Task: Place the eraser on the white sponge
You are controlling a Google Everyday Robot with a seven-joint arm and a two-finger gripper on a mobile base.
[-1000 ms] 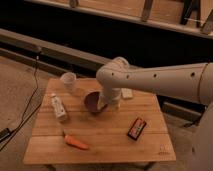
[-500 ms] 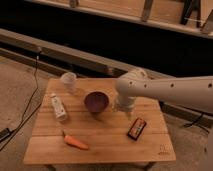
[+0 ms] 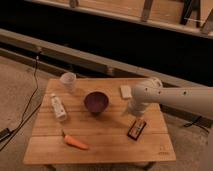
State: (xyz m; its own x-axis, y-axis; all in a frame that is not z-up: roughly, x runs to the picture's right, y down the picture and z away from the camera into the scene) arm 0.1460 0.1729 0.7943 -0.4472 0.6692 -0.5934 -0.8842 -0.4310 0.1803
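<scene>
Counter [image 3: 107, 137]: arm [image 3: 172, 96] swung right, off bowl [image 3: 96, 101].
Jaws now just above eraser [image 3: 136, 129], sponge [image 3: 126, 91] behind them; part open.

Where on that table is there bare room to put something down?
Bare wood lies at the front between carrot and eraser. It is crowded at the back right: the gripper hangs between white sponge and eraser.

Your arm [image 3: 155, 95] has swung across the worktop [image 3: 105, 145] toward the eraser [image 3: 136, 129]. A second ago it hung over the bowl [image 3: 96, 102], which now shows in full. The pincer [image 3: 132, 112] has come down just above the eraser, and the sponge [image 3: 126, 91] is uncovered again beside the arm
</scene>
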